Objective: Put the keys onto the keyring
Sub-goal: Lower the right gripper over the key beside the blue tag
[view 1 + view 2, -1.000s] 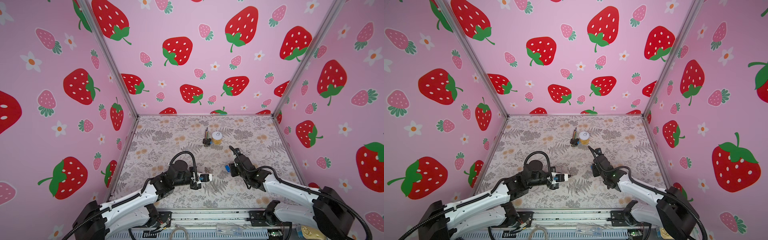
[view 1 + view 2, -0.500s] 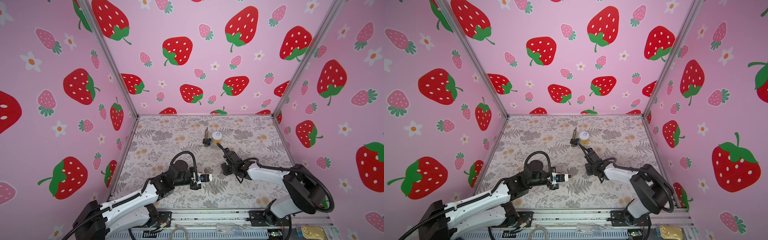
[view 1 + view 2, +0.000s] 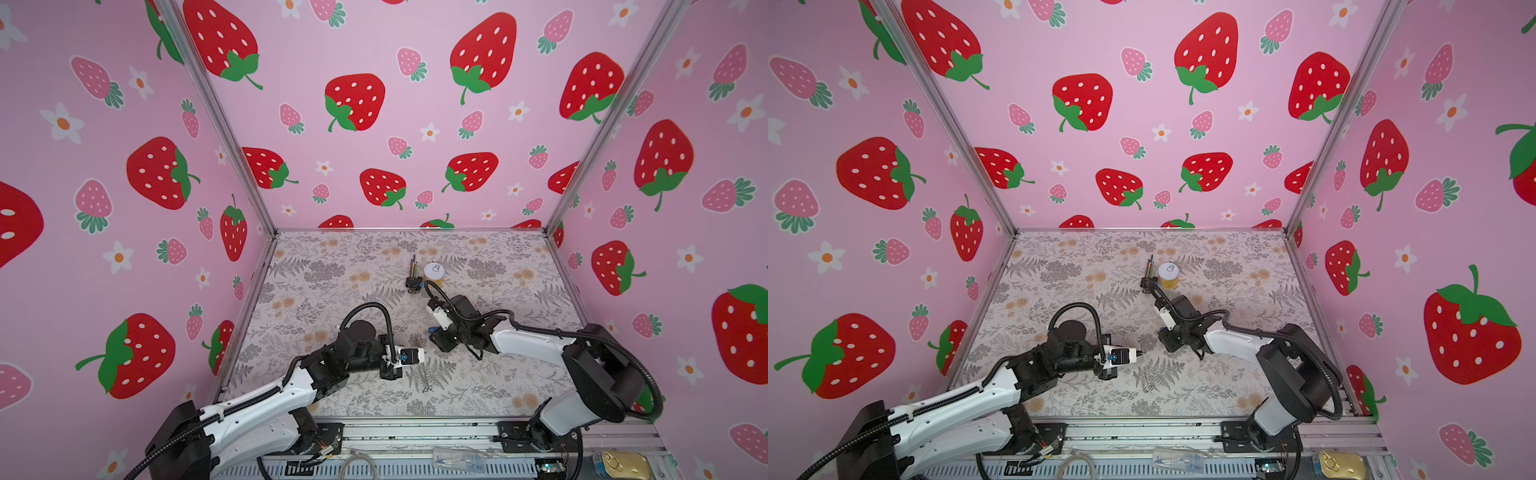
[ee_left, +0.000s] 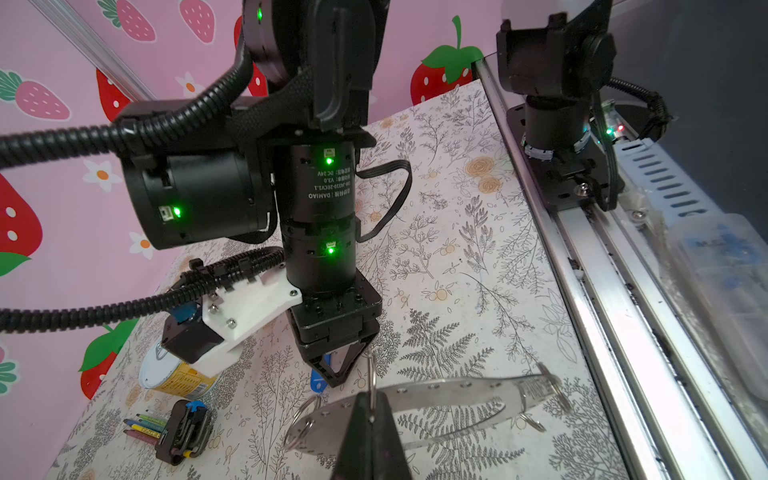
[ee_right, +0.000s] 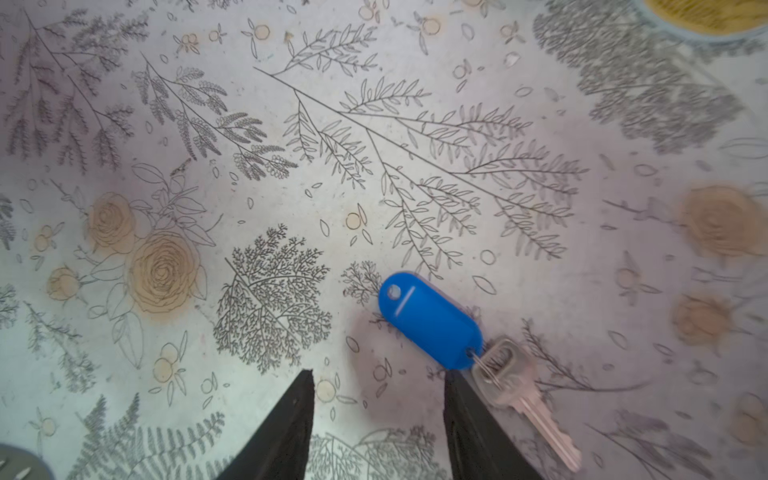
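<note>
Right wrist view: our right gripper (image 5: 380,374) has its fingers parted and empty. The keys (image 5: 430,320), a blue tag and a silver key, lie on the mat (image 5: 249,124) just ahead of the tips, off toward one finger rather than between them. We should centre over the tag before closing. Our left gripper (image 4: 371,401) is clenched on the keyring (image 4: 457,395). The yellow can (image 4: 174,376) is lidded, its contents hidden.
</note>
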Controlling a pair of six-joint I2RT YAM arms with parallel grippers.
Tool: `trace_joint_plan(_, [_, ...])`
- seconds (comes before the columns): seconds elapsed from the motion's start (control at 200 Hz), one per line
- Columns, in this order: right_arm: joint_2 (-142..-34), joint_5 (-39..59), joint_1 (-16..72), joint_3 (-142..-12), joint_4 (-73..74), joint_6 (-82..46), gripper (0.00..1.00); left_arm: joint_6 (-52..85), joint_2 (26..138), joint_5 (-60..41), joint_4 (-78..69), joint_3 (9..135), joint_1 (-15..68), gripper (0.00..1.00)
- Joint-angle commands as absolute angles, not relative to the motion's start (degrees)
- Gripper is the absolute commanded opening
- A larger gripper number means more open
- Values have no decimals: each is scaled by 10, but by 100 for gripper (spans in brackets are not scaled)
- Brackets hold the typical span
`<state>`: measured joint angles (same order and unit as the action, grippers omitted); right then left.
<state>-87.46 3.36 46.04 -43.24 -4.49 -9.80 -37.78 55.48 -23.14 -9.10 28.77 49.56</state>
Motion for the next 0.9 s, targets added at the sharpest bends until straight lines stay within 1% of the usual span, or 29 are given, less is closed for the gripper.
trace_joint_plan(0.0, [-823,-30,460,-433,-63,-90,52,-393,540,-240,-105,309,497,0])
trace_joint_plan(0.085, [-821,-50,456,-430,-62,-102,52,-394,538,-241,-104,310,497,0])
trace_joint_plan(0.315, [-906,-63,438,-467,-84,-117,52,-395,532,-238,-98,311,497,0])
trace_joint_plan(0.32, [-908,-63,437,-468,-83,-117,50,-396,532,-238,-98,311,497,0])
trace_joint_plan(0.34, [-911,-62,437,-471,-81,-114,48,-396,532,-238,-98,311,497,0])
trace_joint_plan(0.45, [-922,-59,436,-483,-84,-94,40,-396,532,-238,-98,311,497,0])
trace_joint_plan(0.495, [-919,-57,436,-483,-84,-83,38,-396,532,-239,-98,311,497,0])
trace_joint_plan(0.63, [-913,-44,436,-480,-83,-50,38,-395,534,-242,-97,312,497,0])
trace_joint_plan(0.895, [-946,-31,436,-498,-103,-11,37,-395,539,-241,-97,313,497,0])
